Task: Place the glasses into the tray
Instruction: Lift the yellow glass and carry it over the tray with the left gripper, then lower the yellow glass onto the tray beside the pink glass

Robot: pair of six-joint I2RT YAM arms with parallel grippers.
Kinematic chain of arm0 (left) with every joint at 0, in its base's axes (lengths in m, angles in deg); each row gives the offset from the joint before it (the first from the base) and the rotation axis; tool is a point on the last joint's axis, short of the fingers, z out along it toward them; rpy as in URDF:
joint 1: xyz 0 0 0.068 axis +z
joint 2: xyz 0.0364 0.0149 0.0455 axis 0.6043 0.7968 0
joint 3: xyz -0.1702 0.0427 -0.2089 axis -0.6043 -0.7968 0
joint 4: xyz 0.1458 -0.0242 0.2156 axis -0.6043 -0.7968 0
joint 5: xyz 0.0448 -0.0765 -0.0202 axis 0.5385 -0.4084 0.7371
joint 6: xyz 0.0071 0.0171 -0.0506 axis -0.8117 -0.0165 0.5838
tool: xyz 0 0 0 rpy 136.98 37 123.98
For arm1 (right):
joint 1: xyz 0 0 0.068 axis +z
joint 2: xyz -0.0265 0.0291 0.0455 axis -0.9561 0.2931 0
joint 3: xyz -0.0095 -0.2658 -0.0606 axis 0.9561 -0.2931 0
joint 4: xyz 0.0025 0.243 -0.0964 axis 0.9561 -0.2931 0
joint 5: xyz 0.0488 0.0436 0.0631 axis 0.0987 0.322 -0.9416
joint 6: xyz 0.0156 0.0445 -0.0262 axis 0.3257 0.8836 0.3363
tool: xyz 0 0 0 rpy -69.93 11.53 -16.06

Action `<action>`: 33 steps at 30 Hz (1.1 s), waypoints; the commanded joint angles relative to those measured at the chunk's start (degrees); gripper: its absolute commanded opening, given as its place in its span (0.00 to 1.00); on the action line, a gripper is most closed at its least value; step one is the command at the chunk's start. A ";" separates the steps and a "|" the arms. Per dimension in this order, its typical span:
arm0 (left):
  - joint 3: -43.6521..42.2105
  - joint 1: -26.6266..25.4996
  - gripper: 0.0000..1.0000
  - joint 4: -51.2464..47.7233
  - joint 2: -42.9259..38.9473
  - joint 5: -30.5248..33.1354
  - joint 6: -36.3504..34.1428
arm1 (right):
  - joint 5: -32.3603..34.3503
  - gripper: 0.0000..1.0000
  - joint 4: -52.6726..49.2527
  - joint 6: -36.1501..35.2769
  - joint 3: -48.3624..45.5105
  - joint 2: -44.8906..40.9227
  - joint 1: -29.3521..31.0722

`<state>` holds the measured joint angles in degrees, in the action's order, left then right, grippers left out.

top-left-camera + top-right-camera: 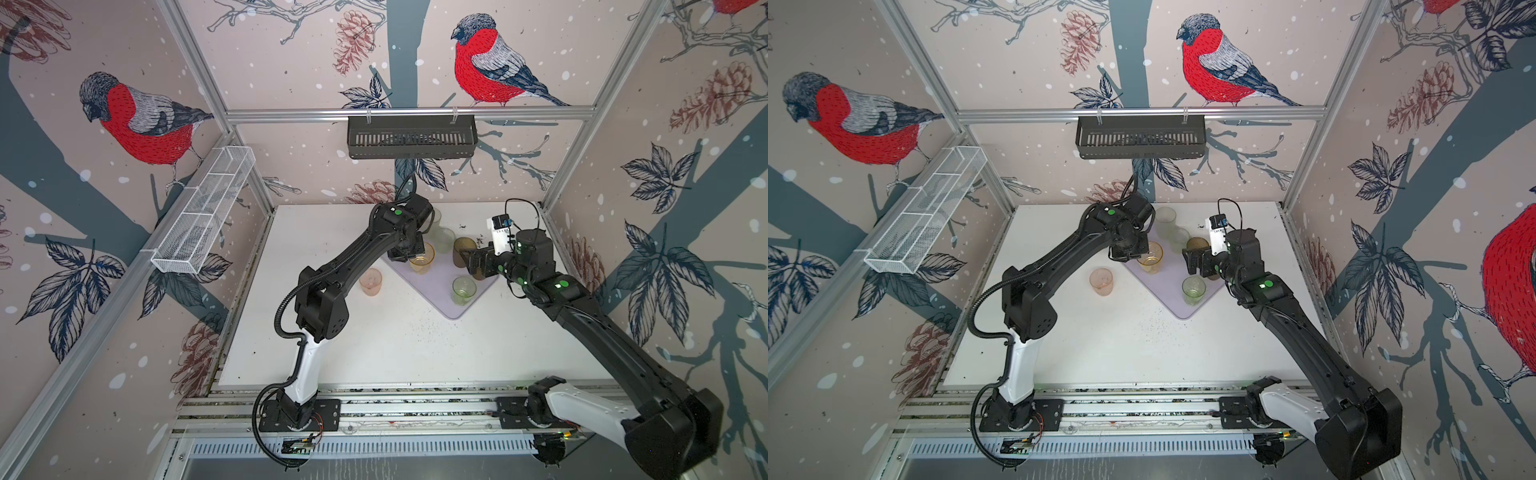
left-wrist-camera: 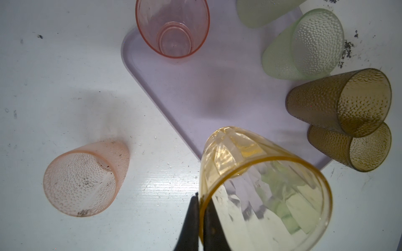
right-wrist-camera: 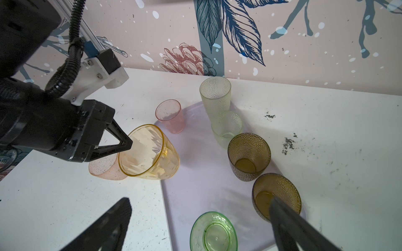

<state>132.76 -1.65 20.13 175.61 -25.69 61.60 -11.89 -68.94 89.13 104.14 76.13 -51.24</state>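
Plainly, the left hand was shut on the amber glass. It pinched the wall at the rim, one finger inside and one outside, a grip that suits a mouth too wide for the jaws to span. The glass hung tilted with its base at the edge of the tray; whether it touched, I could not tell. The tilt likely came from the one-sided pinch, so it would want levelling before release.

The right hand stood wide open and held nothing. It was well above the tray between the green glass and the near brown glass. One finger crossed that glass's rim in the wrist view, without contact.

Those two stood upright on the tray with the far brown glass, the short frosted glass and the small pink glass. The tall frosted glass stood at the far corner. They lined the edges, which left the middle bare for the rest. The dimpled pink glass stood on the worktop just beside the tray, on the left arm's side, so that arm seemed the natural one to fetch it.
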 commanded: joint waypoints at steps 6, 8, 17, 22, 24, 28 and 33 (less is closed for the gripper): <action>8.24 -0.05 0.00 -8.76 6.19 2.47 6.39 | 0.71 1.00 1.71 -0.20 -0.23 -0.16 -0.09; 8.30 -0.01 0.00 -8.57 6.62 3.10 7.30 | 0.71 1.00 1.70 -0.21 -0.31 -0.12 -0.10; 8.25 0.07 0.00 -5.45 8.15 4.66 9.11 | 0.63 1.00 1.94 -0.20 -0.75 -0.59 -0.18; 8.31 0.43 0.00 -3.26 8.77 5.90 9.73 | 0.27 1.00 1.92 -0.01 -0.80 -0.67 -0.10; 8.24 0.78 0.00 -2.77 9.14 5.85 9.82 | 0.36 1.00 1.94 -0.02 -0.82 -0.69 -0.10; 8.41 1.76 0.00 -2.03 9.54 5.81 9.83 | 0.54 1.00 1.94 -0.03 -0.70 -0.67 -0.18; 8.41 2.26 0.00 0.15 9.67 6.34 9.12 | 0.37 1.00 1.77 -0.02 -0.48 -0.58 -0.14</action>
<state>140.63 0.40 19.15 185.23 -20.79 70.03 -11.54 -68.77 89.18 103.26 75.69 -51.35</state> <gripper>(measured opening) 0.067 0.996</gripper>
